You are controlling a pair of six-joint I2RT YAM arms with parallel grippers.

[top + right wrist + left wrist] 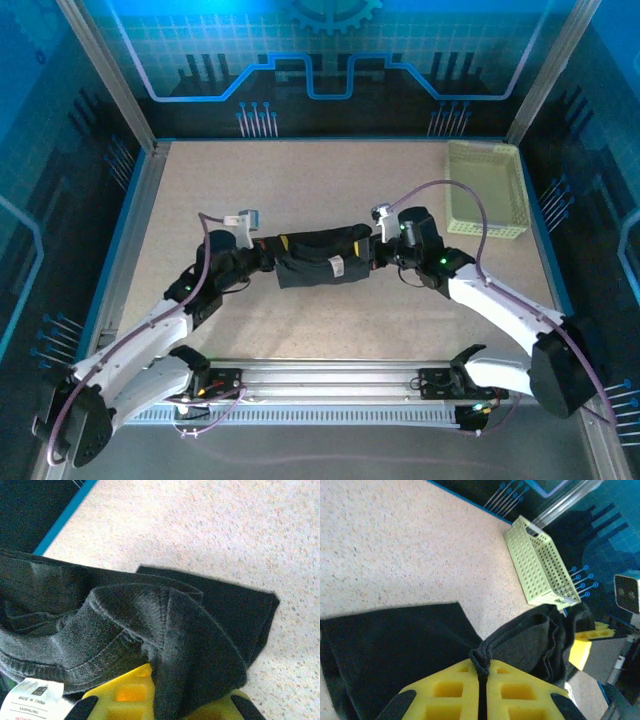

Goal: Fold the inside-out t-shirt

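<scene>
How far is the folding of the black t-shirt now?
Done: the t-shirt is gathered into a narrow, layered band. In hand: the left gripper and the right gripper are each shut on one end, holding it between them. Remaining: it looks bunched rather than flat, its care label shows outside, and it is not yet laid down as a neat fold.

A: Where is the shirt (318, 258) sitting?
B: It is hanging over the middle of the table (300, 180); the left gripper (268, 250) is pinching its left end, the right gripper (378, 250) its right end.
A: And the basket (487, 190)?
B: It is standing in the table's far right corner, well apart from the shirt.
</scene>
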